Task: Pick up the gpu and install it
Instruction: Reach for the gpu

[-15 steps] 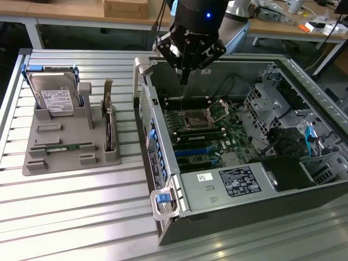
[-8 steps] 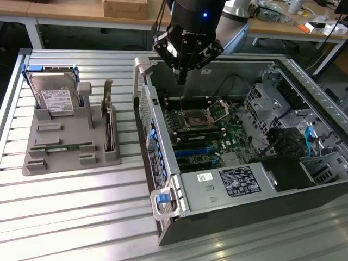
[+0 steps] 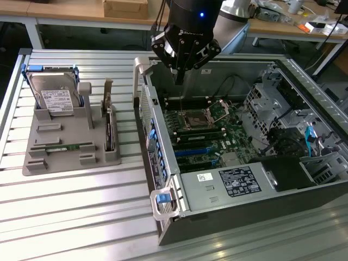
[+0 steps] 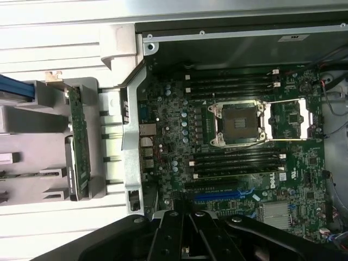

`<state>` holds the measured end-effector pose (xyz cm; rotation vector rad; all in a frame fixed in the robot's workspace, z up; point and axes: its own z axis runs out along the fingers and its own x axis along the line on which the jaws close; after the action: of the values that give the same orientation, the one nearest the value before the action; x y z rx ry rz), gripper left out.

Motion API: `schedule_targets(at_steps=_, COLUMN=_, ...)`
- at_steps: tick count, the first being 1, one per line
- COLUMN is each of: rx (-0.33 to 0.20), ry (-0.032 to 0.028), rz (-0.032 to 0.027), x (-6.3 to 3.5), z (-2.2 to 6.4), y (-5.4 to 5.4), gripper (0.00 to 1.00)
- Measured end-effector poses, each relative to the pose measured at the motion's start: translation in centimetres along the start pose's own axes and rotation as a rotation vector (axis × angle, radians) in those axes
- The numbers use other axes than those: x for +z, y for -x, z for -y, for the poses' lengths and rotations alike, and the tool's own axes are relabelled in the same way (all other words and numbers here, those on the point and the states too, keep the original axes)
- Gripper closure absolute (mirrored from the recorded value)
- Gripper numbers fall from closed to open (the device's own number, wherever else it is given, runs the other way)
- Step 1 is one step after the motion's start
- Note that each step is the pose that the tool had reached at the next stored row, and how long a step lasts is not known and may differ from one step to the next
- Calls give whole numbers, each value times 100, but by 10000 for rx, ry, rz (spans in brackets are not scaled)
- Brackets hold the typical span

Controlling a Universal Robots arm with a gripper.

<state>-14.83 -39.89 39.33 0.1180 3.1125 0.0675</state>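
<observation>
Jaws pressed together and empty, the gripper point(image 3: 179, 76) is hovering over the case point(image 3: 142, 109). The gpu point(image 3: 109, 124) is standing edgewise in the holder point(image 3: 60, 159) alongside; grasping it well is probably calling for squaring over its top edge.

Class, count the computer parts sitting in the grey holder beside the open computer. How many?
3. A hard drive stands at the holder's back; the gpu stands on edge on the exterior view's right; a green memory stick lies in a front slot. Small parts may be hidden.

Black pincer point(image 3: 178, 76), blue wrist light point(image 3: 202, 14)
</observation>
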Motion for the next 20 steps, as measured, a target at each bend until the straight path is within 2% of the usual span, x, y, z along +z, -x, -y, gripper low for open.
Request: schedule_targets(at_steps=20, rx=-1, ry=0, rz=0, x=-4, z=11, y=-139, gripper=90)
